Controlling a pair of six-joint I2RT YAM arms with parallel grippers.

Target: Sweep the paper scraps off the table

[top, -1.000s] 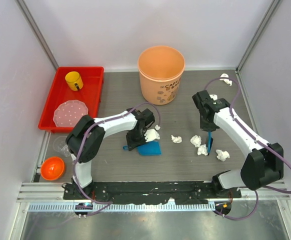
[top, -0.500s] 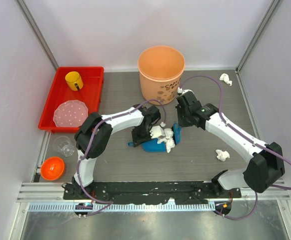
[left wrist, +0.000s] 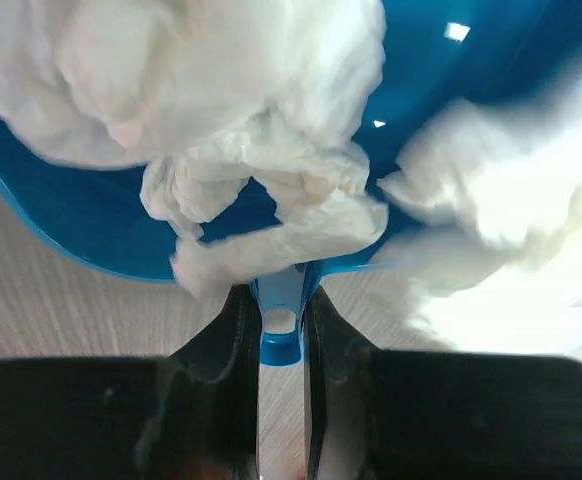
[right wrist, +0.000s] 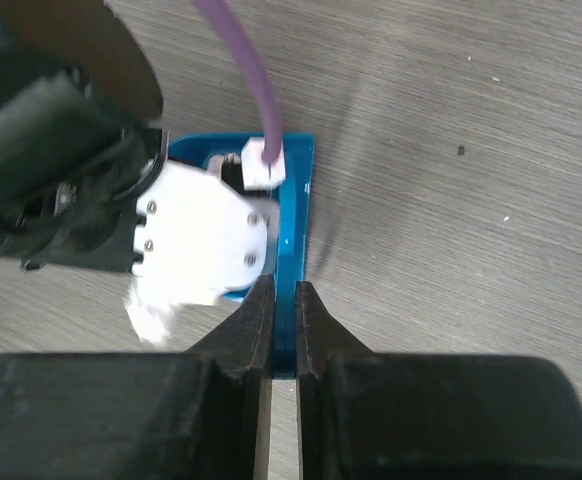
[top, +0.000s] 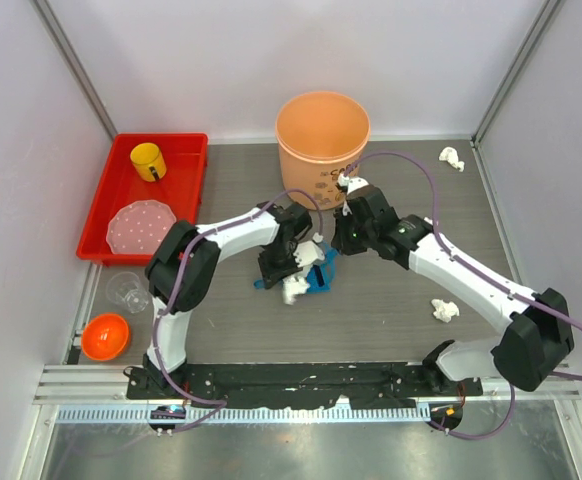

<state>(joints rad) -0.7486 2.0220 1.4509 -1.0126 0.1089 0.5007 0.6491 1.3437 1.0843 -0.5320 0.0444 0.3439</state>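
While the left pincer [left wrist: 279,305] clamps shut on the stub handle of a glossy blue plastic dustpan [left wrist: 81,215], crumpled white paper scraps [left wrist: 261,200] lie heaped in its scoop. They look soft and deeply creased, and one overlaps the rim just above the handle. The right pincer [right wrist: 284,295] is closed tight on the handle of a blue brush with dark bristles. Its long axis runs straight out from the jaws to the pan's edge, though where one blue ends and the other begins is hard to tell. Seen from above, both pincers crowd the middle of the dark grey wood-grain worktop [top: 391,340], the pan between them. A loose wad [top: 293,291] rests at the pan's near edge. Two more sit well apart from it: a stray wad [top: 444,310] toward the near right and a corner wad [top: 452,157] at the far right. Both lie to the right of the brush, so the right arm is the nearer. The next sweep likely calls for the brush to swing out behind them and draw them leftward. A tall round orange plastic bucket [top: 316,185] stands just beyond the pan, a probable place to tip the load.
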